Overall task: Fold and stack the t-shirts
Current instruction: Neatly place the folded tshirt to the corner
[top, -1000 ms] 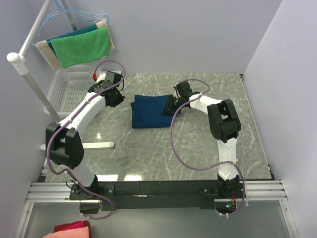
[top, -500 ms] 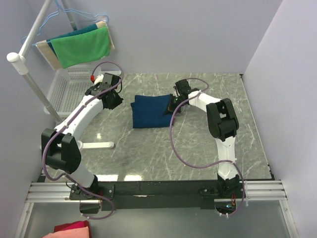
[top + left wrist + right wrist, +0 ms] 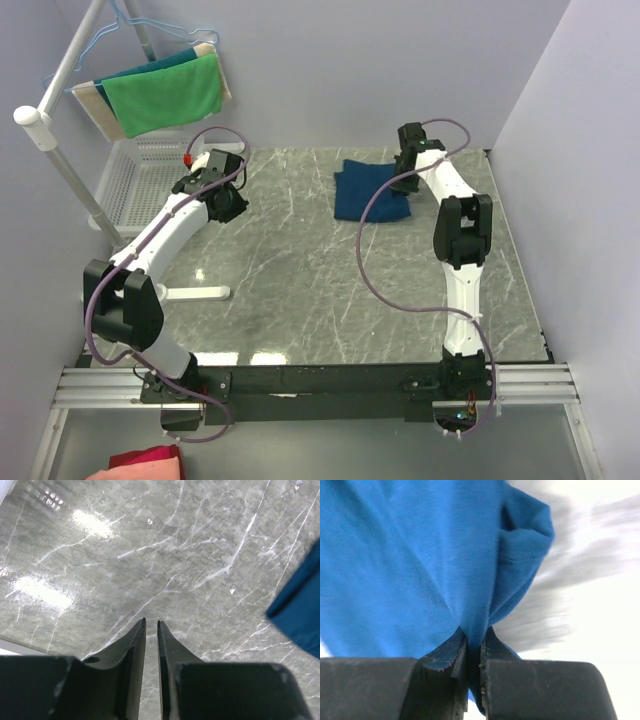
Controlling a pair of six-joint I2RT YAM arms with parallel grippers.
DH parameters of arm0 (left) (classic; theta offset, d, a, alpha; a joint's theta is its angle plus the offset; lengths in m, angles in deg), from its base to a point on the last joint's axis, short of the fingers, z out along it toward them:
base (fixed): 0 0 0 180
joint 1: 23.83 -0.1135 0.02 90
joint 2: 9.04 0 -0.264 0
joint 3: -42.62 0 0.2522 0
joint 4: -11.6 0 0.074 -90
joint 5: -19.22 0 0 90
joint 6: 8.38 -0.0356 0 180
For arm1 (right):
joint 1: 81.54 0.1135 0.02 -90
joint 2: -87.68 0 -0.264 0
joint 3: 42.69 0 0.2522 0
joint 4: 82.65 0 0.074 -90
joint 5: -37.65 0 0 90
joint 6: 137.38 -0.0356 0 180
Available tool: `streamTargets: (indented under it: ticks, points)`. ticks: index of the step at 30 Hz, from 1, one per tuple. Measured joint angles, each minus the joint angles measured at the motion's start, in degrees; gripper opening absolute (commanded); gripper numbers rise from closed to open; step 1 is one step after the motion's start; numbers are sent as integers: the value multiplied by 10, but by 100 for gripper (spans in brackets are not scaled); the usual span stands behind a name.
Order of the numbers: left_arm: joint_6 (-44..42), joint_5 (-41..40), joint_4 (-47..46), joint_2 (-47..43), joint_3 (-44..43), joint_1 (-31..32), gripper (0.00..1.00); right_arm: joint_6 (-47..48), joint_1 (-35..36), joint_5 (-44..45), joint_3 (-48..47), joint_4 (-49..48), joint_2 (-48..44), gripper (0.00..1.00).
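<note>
T-shirt (image 3: 368,192): soft, light, limp; I judge a folded edge the best hold.
Right gripper (image 3: 472,639): clamped on its fold, upper right.
Left gripper (image 3: 150,624): nearly closed, empty.

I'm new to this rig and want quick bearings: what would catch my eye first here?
The folded navy t-shirt lies toward the far right of the marble table, its edge pinched in the right gripper. At the far left, a bright green cloth hangs from a rack above a white basket. The left gripper hovers over bare marble, jaws nearly together, holding nothing.
</note>
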Motion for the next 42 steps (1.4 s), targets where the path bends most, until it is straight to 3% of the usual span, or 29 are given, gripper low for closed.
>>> streamTargets:
  ticks: [6,12,19,26,32,33,35,36,39,42]
  points:
    - [-4,3,2,2,-2,0,21,59,-33,131,-49,50,48,0]
    - [-10,8,3,18,-26,0,20,85,-84,201,-73,62,63,0]
    - [-16,25,2,55,-49,0,19,118,-164,288,-84,22,64,0]
    - [-25,43,5,107,-94,0,18,164,-174,357,-118,-39,110,0]
    - [-27,57,13,150,-137,0,18,199,-174,383,-121,-86,128,23]
    - [-28,59,13,156,-144,0,18,205,-174,390,-121,-100,129,33]
    - [-28,64,12,167,-156,0,17,214,-173,407,-122,-130,131,42]
    - [-29,66,13,171,-160,0,17,219,-173,417,-122,-145,134,53]
    - [-29,72,13,189,-178,0,17,228,-173,442,-122,-179,138,66]
    - [-30,75,12,205,-194,0,17,230,-173,467,-122,-205,141,67]
